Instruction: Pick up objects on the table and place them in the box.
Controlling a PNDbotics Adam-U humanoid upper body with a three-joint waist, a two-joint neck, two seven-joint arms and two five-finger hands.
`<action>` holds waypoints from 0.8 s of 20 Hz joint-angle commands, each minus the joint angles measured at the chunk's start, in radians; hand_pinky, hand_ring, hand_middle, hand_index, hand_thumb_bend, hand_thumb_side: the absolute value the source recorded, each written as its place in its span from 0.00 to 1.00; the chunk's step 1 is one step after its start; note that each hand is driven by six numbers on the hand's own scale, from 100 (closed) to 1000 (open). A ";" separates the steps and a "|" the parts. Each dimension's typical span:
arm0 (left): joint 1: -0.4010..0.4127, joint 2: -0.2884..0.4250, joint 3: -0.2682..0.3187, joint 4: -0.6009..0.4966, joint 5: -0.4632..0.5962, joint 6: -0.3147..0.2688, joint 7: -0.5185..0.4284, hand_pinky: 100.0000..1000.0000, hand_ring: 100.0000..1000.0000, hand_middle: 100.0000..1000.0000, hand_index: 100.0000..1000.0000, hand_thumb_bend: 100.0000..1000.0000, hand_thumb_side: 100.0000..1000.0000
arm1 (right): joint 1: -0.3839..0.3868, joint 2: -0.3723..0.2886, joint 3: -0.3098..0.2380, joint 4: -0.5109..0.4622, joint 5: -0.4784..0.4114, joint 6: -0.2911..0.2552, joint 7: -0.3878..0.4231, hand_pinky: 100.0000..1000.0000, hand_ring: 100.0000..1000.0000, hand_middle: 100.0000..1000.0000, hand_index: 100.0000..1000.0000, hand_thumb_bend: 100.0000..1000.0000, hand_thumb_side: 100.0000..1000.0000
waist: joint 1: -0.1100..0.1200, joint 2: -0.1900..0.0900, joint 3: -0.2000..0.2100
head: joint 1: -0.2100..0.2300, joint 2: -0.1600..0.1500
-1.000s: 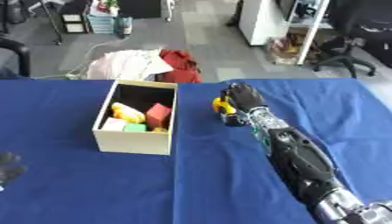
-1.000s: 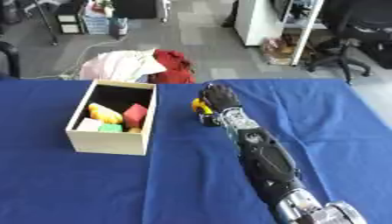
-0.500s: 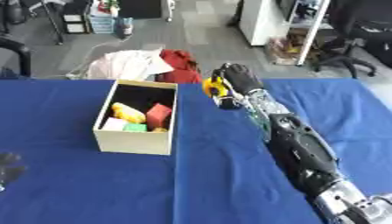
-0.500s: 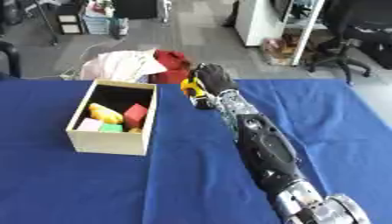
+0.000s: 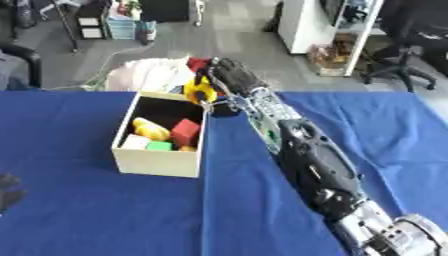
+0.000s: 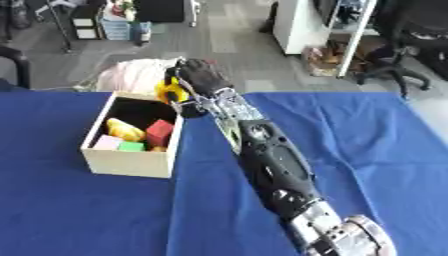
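An open cardboard box (image 5: 160, 160) stands on the blue table, holding a yellow piece (image 5: 150, 129), a red block (image 5: 185, 132), a green block (image 5: 159, 146) and a pale block (image 5: 133, 142). My right hand (image 5: 229, 76) reaches far forward, shut on a small yellow object (image 5: 200, 91) held above the box's far right corner. My right arm (image 5: 306, 165) stretches diagonally across the table from the lower right. A dark part of my left hand (image 5: 9, 189) shows at the lower left edge; its fingers are not discernible.
The blue tablecloth (image 5: 96, 215) covers the whole table. Beyond the far edge lies a heap of white and red cloth (image 5: 153, 74) on the floor. Office chairs (image 5: 411, 45) and shelving stand further back.
My right hand has carried the yellow object up and to the left, from the table beside the box to above the box's far right corner.
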 commanded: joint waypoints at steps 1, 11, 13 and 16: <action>-0.012 0.019 0.000 -0.021 0.004 0.000 -0.003 0.88 0.72 0.72 0.81 0.02 0.60 | -0.030 0.017 0.033 -0.038 -0.007 -0.049 0.024 0.72 0.57 0.30 0.49 0.00 0.06 | -0.001 -0.031 0.002 | -0.005 -0.012; -0.009 0.019 0.002 -0.018 0.005 0.000 -0.002 0.88 0.71 0.72 0.81 0.02 0.60 | -0.016 0.011 0.088 -0.079 0.007 -0.157 0.135 0.86 0.84 0.91 1.00 0.00 0.13 | -0.006 -0.036 -0.009 | 0.005 -0.011; -0.008 0.019 0.003 -0.018 0.004 0.000 -0.001 0.88 0.71 0.72 0.81 0.02 0.60 | -0.012 0.002 0.082 -0.082 0.001 -0.156 0.155 0.86 0.84 0.91 1.00 0.00 0.13 | -0.006 -0.037 -0.013 | 0.007 -0.010; -0.005 0.020 0.005 -0.017 0.003 0.000 0.002 0.88 0.71 0.72 0.81 0.02 0.60 | -0.004 -0.019 0.071 -0.097 -0.024 -0.152 0.166 0.85 0.83 0.89 1.00 0.00 0.12 | -0.006 -0.039 -0.019 | 0.013 -0.008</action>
